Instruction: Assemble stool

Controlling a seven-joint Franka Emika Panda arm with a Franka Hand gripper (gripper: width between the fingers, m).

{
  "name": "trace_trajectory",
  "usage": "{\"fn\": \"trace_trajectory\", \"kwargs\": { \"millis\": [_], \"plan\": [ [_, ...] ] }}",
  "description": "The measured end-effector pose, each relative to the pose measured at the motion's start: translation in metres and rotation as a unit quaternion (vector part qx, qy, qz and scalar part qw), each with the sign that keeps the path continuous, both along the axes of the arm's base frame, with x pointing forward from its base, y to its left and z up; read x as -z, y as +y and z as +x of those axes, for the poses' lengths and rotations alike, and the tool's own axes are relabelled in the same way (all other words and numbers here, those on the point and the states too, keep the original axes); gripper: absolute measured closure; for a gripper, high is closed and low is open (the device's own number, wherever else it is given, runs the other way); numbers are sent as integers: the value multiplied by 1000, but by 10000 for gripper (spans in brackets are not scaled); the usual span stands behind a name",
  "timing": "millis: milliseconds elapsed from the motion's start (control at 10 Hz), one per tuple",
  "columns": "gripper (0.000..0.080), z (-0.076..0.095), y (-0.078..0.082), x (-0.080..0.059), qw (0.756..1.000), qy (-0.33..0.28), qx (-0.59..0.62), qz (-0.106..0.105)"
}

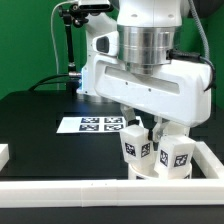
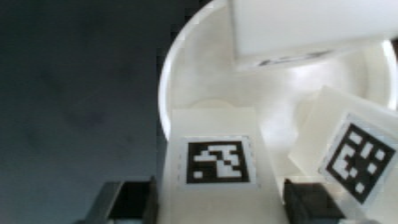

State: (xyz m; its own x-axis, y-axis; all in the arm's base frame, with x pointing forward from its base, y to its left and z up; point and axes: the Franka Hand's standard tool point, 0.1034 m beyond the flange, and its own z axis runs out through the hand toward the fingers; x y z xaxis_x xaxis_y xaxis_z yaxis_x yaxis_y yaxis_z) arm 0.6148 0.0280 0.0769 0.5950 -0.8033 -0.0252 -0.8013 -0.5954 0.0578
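Observation:
The round white seat disc [image 1: 150, 172] lies at the front of the exterior view's right side, and it fills much of the wrist view [image 2: 196, 90]. Three chunky white legs stand on it. One tagged leg [image 1: 135, 147] sits between my fingers; its tag shows in the wrist view [image 2: 219, 160]. The second tagged leg [image 1: 177, 155] stands beside it [image 2: 365, 150]. A third white leg [image 2: 294, 30] shows further off in the wrist view. My gripper [image 1: 140, 130] comes down from above, and its dark fingers [image 2: 128, 200] press both sides of the first leg, gripper [image 2: 217, 200] shut on it.
The marker board [image 1: 98, 124] lies flat on the black table behind the stool. A long white border rail [image 1: 100, 190] runs along the front, with a side rail [image 1: 210, 155] at the exterior view's right. A black stand [image 1: 70, 40] rises at the back.

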Motion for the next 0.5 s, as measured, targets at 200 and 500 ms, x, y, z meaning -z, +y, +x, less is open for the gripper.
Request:
{"fn": "trace_trajectory", "kwargs": {
  "millis": [200, 500],
  "plan": [
    [459, -1, 2, 1, 994, -20, 104, -2],
    [459, -2, 10, 2, 975, -20, 223, -4]
  ]
}}
